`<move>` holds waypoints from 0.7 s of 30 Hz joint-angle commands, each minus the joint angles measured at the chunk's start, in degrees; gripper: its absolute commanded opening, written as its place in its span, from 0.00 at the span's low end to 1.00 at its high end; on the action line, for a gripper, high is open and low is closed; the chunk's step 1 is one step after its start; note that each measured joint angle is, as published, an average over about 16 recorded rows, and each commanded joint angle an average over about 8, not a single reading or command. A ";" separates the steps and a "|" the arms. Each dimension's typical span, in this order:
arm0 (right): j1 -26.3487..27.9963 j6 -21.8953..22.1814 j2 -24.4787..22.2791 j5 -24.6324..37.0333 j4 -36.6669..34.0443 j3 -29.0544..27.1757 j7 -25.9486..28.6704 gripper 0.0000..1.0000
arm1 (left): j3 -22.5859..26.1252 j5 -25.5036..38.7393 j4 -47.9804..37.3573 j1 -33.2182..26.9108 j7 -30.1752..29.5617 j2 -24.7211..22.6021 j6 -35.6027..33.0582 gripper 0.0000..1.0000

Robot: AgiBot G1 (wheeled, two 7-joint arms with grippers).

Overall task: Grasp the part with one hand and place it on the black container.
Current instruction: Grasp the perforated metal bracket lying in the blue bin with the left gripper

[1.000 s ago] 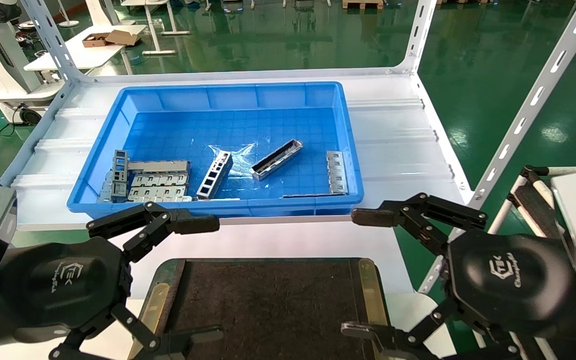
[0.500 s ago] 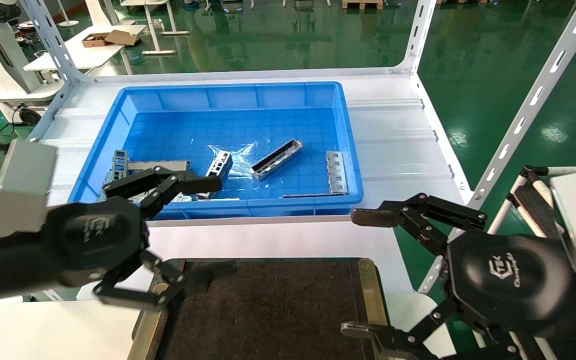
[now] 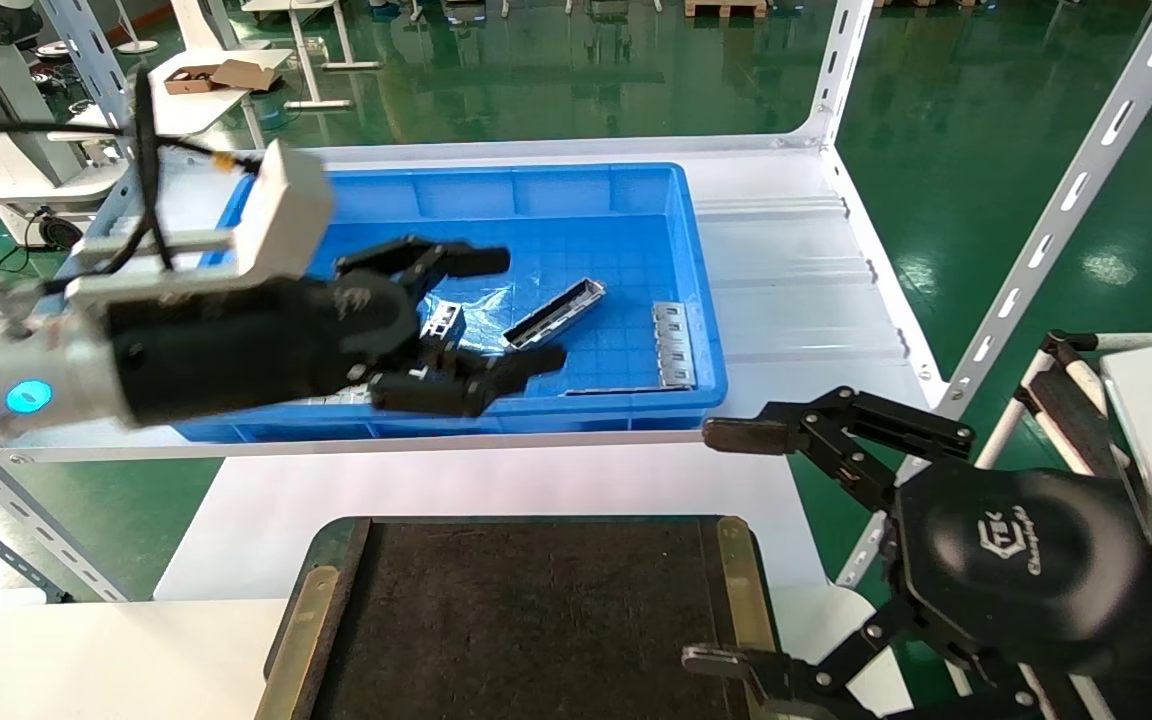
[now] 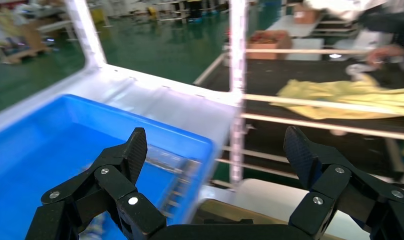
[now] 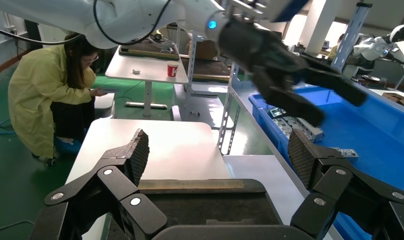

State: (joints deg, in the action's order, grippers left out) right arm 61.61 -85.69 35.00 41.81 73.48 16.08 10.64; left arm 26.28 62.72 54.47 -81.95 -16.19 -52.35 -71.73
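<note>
1. The part (image 3: 554, 318) is a slim, shiny silver channel, trough-shaped, lying at a slant on the floor of the blue bin (image 3: 456, 185), right of the bin's middle.
2. Other metal pieces share the bin: a flat silver plate with square cutouts (image 3: 673, 344) at 3 o'clock from the part, near the right wall, and a grey ladder-like frame (image 3: 444, 320) at 9 o'clock from it, partly covered by the left gripper.
3. The bin stands on a white shelf (image 3: 786, 270) with slotted white uprights; beyond it lies a glossy green floor with white tables.
4. The black container (image 3: 536, 620), a matte felt-like tray with brass-coloured side strips, rests on a white table at 6 o'clock from the bin, nearest the robot.
5. The left gripper (image 3: 516, 312) is over the bin with its fingers spread wide, one fingertip at about 11 o'clock from the part and the other at about 6 o'clock, close by; the part lies just beyond the tips, not held.
6. The right gripper (image 3: 711, 545) hangs at the container's right edge, at 5 o'clock from the part and well apart from it, fingers wide and holding nothing.
</note>
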 commanded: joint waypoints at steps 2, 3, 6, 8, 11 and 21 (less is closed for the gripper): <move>0.00 0.01 -0.01 -0.01 0.00 0.01 -0.01 1.00 | 1.33 2.91 -4.10 -2.67 0.74 -3.18 2.19 1.00; 0.00 0.01 -0.01 -0.01 0.00 0.02 -0.01 1.00 | 1.72 3.76 -5.92 -3.44 1.08 -4.41 3.15 1.00; 0.01 0.01 -0.01 -0.02 0.00 0.03 -0.02 1.00 | 2.84 6.13 -12.05 -5.82 2.04 -8.28 6.17 1.00; 0.01 0.02 -0.02 -0.03 0.00 0.04 -0.02 1.00 | 3.49 7.57 -16.46 -7.54 2.86 -10.83 8.19 1.00; 0.01 0.02 -0.02 -0.04 0.00 0.05 -0.03 1.00 | 4.17 9.23 -22.72 -9.88 4.55 -14.32 11.15 1.00; 0.02 0.04 -0.04 -0.06 0.00 0.09 -0.05 1.00 | 5.61 12.38 -39.18 -15.07 11.15 -23.88 20.29 1.00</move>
State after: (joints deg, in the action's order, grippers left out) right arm 61.63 -85.65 34.96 41.75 73.48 16.17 10.60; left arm 32.14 74.83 16.71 -96.30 -5.50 -75.43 -51.68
